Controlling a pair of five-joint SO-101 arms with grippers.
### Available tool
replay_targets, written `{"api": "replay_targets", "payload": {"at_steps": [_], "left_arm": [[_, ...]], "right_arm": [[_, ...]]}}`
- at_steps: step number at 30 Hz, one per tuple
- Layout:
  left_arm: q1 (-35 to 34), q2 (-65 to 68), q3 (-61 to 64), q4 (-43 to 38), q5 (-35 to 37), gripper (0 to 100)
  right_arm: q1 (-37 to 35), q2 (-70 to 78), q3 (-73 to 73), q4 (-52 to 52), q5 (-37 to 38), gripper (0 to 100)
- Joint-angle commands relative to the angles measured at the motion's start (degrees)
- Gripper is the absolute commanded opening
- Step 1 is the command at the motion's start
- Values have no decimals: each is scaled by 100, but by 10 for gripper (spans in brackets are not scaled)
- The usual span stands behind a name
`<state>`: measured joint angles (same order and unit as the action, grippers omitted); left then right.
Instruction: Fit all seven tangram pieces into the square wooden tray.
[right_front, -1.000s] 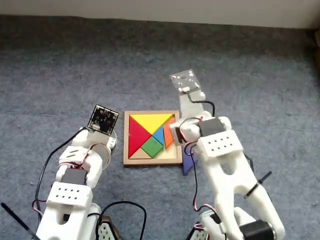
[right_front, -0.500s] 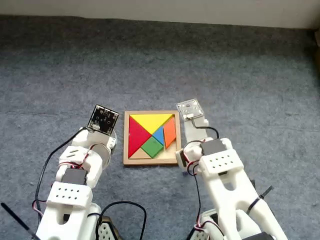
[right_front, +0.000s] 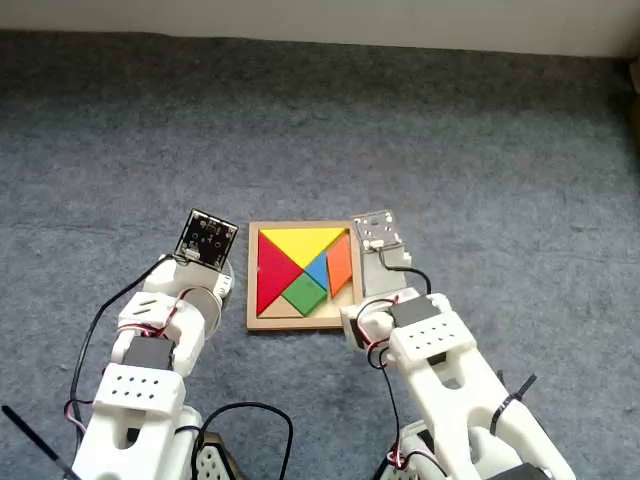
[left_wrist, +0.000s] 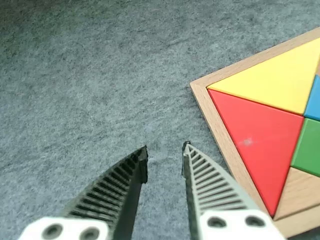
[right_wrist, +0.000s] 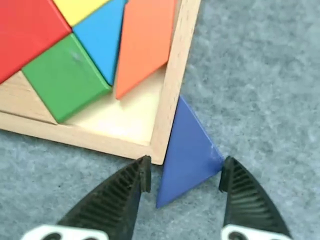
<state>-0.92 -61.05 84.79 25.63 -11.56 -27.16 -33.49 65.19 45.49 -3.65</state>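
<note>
Wooden and square, the tray (right_front: 252, 285) lies on the grey carpeted table (right_front: 480, 150) between the two arms. Inside it, from left to right, sit a red triangle (right_front: 270, 275), a yellow triangle (right_front: 300, 242) along the far edge, a green square (right_front: 304, 293), a light blue triangle (right_front: 318, 270) and an orange parallelogram (right_front: 340, 265) by the right wall. A plain wooden triangle sits in the near left corner, and the near right corner is empty.

The left gripper (left_wrist: 164, 150) hangs over the carpet just beside the tray's left edge, its fingers a narrow gap apart and holding nothing. A dark blue triangle (right_wrist: 187, 150) lies flat on the carpet outside the tray, against the right wall at the near right corner. The right gripper (right_wrist: 184, 172) is partly open, one fingertip on each side of that triangle, not clamped on it.
</note>
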Motion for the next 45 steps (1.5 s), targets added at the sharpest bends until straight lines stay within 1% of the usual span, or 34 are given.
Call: {"api": "replay_targets", "payload": {"at_steps": [1, 7, 13, 15, 24, 28, 34, 37, 41, 45], "left_arm": [[31, -92, -57, -105, 26, 130], [31, -92, -48, -105, 26, 130], [31, -92, -48, -105, 26, 130], [31, -92, -48, -105, 26, 130], [40, -92, -48, -105, 26, 130], [40, -92, -48, -105, 26, 130], [40, -92, -48, -88, 26, 130], [40, -92, -48, -88, 26, 130], [40, -92, -48, -88, 26, 130], [40, -92, -48, -88, 26, 130]], "right_arm": [[-66, -189, -40, -92, -70, 224], [-66, -163, -22, -92, -70, 224], [-57, 866, -75, -84, -70, 224], [-57, 1033, -303, -84, -70, 224], [110, 1103, -505, -92, -70, 219], [180, 1086, -497, -92, -53, 165], [303, 1059, -462, -75, 659, 146], [382, 1059, -462, -66, 791, 146], [699, 1051, -488, -31, 993, 146], [963, 1051, -505, 418, 1187, 146]]}}
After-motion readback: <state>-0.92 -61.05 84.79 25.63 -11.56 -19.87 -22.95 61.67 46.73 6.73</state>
